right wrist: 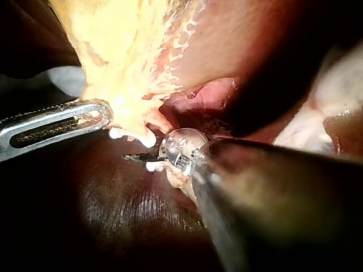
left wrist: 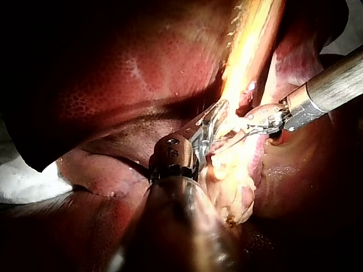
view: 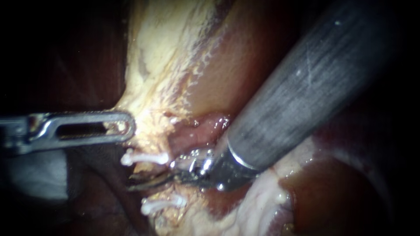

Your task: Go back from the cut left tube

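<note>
Our right instrument (view: 146,183) ends in thin blades that seem to lie together with nothing held, though the glare there makes us unsure. They sit just below the upper white clip (view: 144,158), between it and the lower white clip (view: 162,204). The tube (view: 154,146) runs down through the upper clip. Just above that clip, our left instrument (view: 127,126) pinches the edge of the pale yellow tissue (view: 157,52). The right shaft (view: 306,83) rises away from the clip.
</note>
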You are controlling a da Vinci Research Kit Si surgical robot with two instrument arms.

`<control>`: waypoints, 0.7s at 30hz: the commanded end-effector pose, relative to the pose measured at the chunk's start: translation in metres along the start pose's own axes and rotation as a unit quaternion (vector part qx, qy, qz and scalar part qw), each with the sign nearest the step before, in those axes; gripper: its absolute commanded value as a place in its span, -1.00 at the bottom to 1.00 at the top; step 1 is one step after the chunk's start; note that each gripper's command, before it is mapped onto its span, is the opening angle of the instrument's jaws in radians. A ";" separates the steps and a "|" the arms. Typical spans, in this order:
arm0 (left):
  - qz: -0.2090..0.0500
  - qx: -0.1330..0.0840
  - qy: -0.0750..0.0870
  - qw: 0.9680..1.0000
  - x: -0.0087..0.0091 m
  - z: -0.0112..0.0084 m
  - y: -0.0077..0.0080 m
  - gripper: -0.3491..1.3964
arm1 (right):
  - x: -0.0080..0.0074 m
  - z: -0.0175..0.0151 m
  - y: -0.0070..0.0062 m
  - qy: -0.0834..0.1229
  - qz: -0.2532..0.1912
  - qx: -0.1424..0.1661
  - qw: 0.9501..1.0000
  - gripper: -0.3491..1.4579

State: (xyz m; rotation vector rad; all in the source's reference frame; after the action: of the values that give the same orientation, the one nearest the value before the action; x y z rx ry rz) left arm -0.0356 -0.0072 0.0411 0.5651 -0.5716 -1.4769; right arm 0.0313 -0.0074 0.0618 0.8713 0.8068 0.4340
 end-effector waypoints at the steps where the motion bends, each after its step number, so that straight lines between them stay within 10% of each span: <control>1: 0.000 0.000 0.000 1.000 0.0000 0.0000 0.0000 -1.00 | -0.0001 0.0001 0.0000 0.001 -0.001 0.000 1.000 0.04; 12: 0.000 0.000 0.000 1.000 -0.0001 0.0000 0.0001 -1.00 | -0.0007 0.0001 -0.0006 0.003 -0.001 0.003 1.000 0.26; 21: 0.000 -0.001 -0.001 1.000 -0.0003 -0.0001 0.0003 -1.00 | -0.0020 -0.0023 -0.0032 0.033 -0.100 0.022 0.994 0.75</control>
State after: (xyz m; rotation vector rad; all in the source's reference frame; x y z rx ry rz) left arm -0.0353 -0.0070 0.0414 0.5622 -0.5715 -1.4773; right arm 0.0279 -0.0095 0.0591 0.8064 0.9680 0.2541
